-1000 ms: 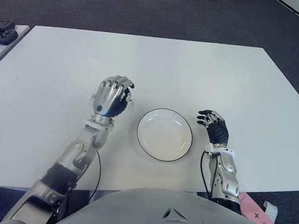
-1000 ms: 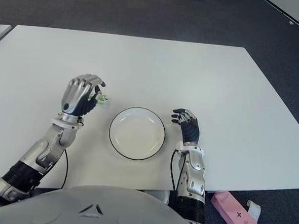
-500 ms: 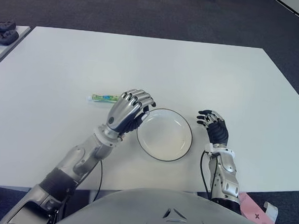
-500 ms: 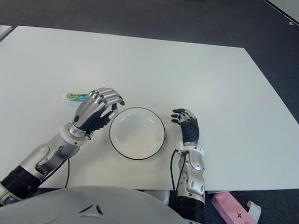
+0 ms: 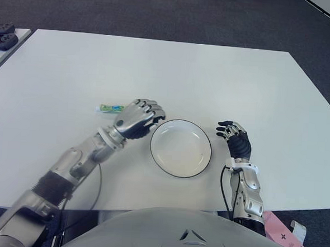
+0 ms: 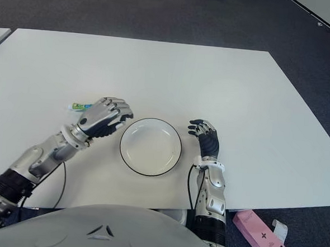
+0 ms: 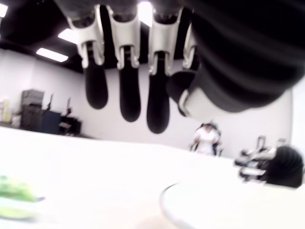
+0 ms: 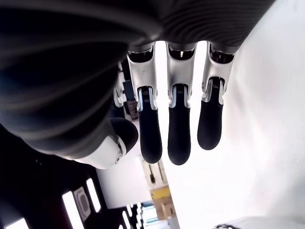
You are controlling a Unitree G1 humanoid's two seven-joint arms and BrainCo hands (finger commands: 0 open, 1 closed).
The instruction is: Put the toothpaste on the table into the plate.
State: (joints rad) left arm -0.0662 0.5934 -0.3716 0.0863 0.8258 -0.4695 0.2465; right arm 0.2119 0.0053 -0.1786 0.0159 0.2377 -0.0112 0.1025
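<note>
- Left eye view: white table (image 5: 224, 77), rectangular, with dark carpet beyond its far edge.
- Plate (image 5: 181, 148): round, white, dark-rimmed, nothing in it; stands on the table near the robot's edge, between the two hands.
- Toothpaste (image 5: 111, 108): small green and white tube lying flat on the table, to the left of the plate and apart from it; its near end shows just beside the left hand's knuckles, and whether the two touch cannot be told.
- Left hand (image 5: 137, 118): between the toothpaste and the plate's left rim, low over the table, knuckles up; fingers (image 7: 125, 71) curled downward with nothing between them in the left wrist view, where the tube (image 7: 14, 195) lies blurred on the table off to one side.
- Right hand (image 5: 236, 139): shows just to the right of the plate, palm turned sideways toward it; its fingers (image 8: 177, 119) hang loosely bent and hold nothing.
- Pink box (image 6: 259, 234): on the floor beside the robot's right side, below the table's near edge.
- Dark objects (image 5: 3, 34): on a separate surface past the table's far left corner, too small to tell.
</note>
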